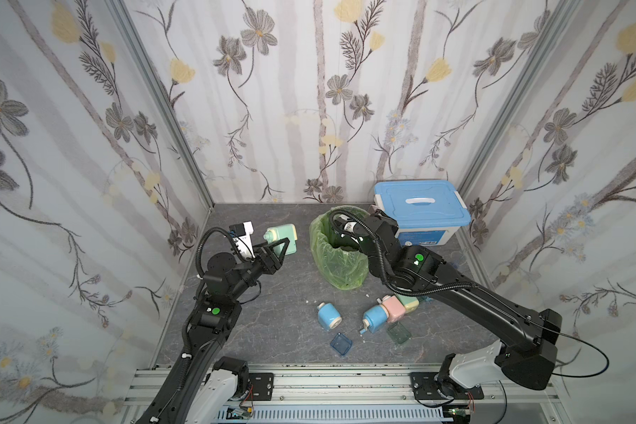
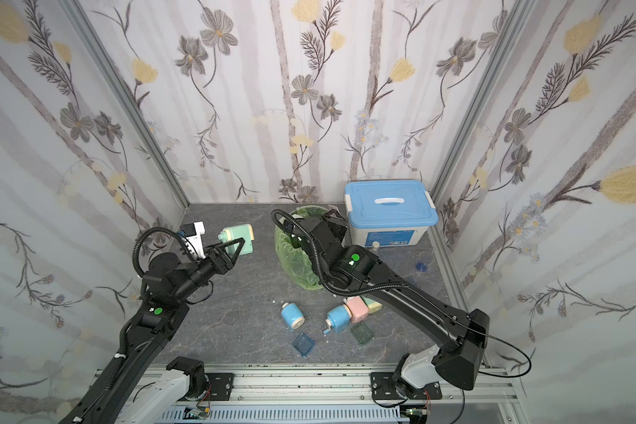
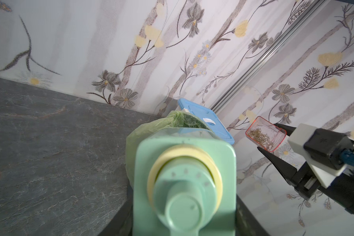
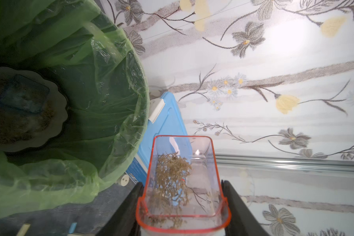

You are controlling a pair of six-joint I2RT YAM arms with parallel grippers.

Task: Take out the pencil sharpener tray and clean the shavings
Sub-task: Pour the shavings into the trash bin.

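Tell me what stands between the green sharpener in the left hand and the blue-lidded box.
The bin lined with a green bag, with the right arm reaching over it; both top views show it.

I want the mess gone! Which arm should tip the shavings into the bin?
Right. The right gripper holds the clear red-rimmed plastic tray of brown shavings beside the green-bagged bin. The left gripper is busy holding the mint-green plastic sharpener.

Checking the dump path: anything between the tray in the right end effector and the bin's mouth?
Nothing visible. The right end effector holds the red-rimmed tray, shavings inside, beside the green-lined bin, whose mouth is open, with only air between. The blue-lidded box sits behind the tray, not between them.
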